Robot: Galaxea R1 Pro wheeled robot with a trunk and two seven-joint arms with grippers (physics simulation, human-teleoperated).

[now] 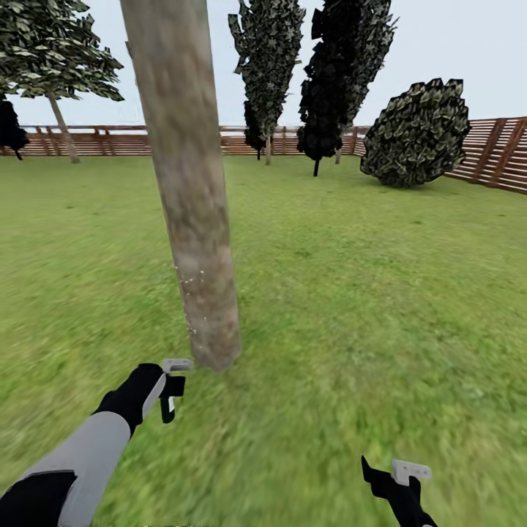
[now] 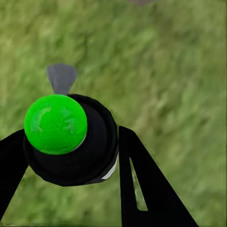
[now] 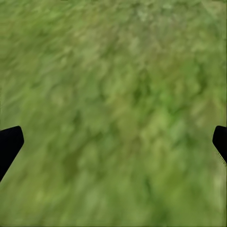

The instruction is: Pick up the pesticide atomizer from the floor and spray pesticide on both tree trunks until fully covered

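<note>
Grass (image 1: 351, 293) all round, fence (image 1: 498, 150) behind. Atomizer (image 2: 71, 142) sits clamped between left gripper (image 1: 173, 388) fingers (image 2: 142, 184), green cap toward the wrist camera, nozzle near the trunk (image 1: 192, 219) base, probably for spraying. White specks (image 1: 192, 293) dot the lower trunk. Right gripper (image 1: 399, 479) hangs low, fingers apart, holding nothing.

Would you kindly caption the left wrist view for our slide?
Left tool grips the green-capped pesticide atomizer above blurred grass.
</note>
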